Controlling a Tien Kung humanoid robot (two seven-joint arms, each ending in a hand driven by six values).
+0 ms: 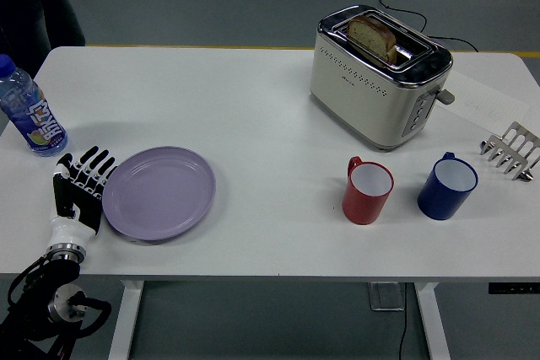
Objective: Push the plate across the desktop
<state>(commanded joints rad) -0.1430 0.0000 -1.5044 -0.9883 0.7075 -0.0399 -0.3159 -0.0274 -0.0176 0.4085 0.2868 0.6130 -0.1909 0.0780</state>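
White table [253, 115] fills your view. Toaster [378, 73] far right w/ a bread slice [373, 36] half sunk in the slot – lower part hidden. Lilac plate [159, 191] sits near-left, close to the front edge. Red mug [367, 190] and blue mug [447, 185] near-right. Bottle [29, 110] at left edge, toast rack [512, 152] at right edge. Person at top-left, mostly cut off. Left hand [79, 188] – fingers spread flat, holding nothing, side of the hand against the plate's left rim. Can't confirm contact pressure. Right hand not visible.
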